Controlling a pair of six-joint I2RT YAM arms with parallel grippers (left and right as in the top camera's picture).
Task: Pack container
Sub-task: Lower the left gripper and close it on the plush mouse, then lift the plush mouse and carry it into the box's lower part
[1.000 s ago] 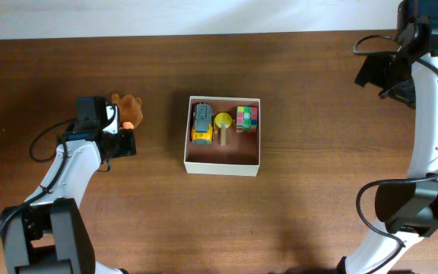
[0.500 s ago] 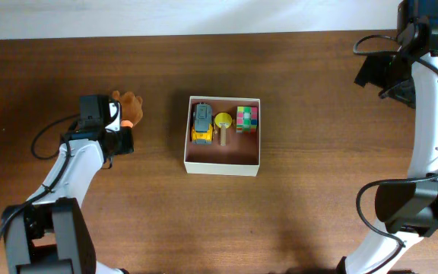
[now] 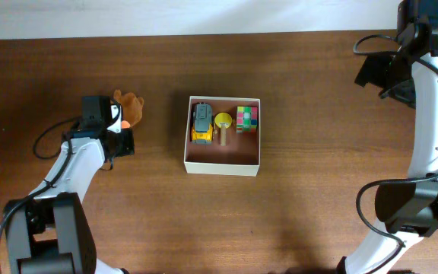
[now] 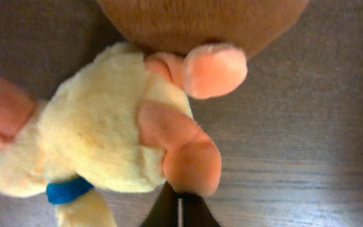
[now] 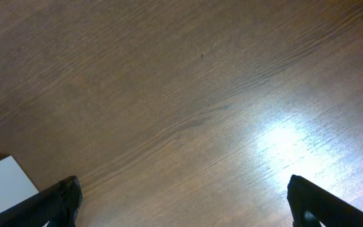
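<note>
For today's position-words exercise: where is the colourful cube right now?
In the overhead view, the colourful cube sits in the container's far right corner, just right of the yellow toy.

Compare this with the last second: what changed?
The left gripper closed, right by a foot of the stuffed toy; it barely shifted. The right gripper stayed open and still; the box and the three toys inside did not move.
</note>
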